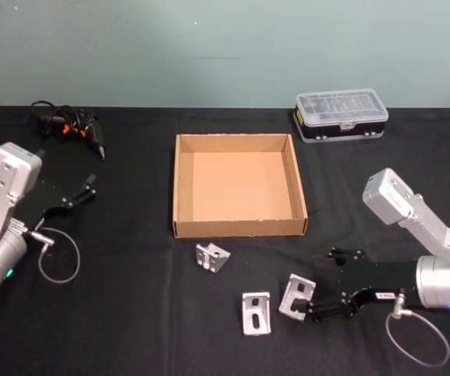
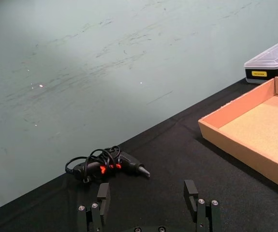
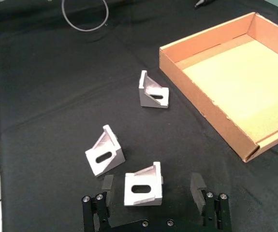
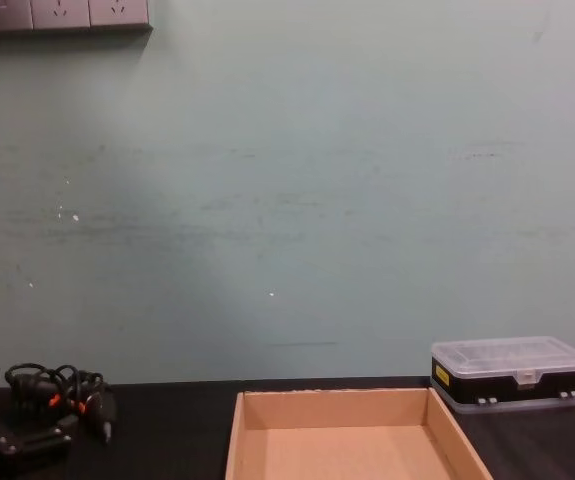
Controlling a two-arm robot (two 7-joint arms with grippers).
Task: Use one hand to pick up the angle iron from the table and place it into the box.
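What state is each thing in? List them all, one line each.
box: open-topped, empty
far angle iron: on the table, outside the box
middle angle iron: on the table, untouched
near angle iron: on the table, not gripped
right hand: open, a finger on either side of the near angle iron
left hand: open, empty, at the table's left
plastic case: lid shut
glue gun: lying down, cord bundled

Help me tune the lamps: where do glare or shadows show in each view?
Head view: even light, no glare on the table; the box is shaded along its inner left side. Right wrist view: box floor strongly lit, the near bracket bright against black. Left wrist and chest views: a paler patch on the back wall.
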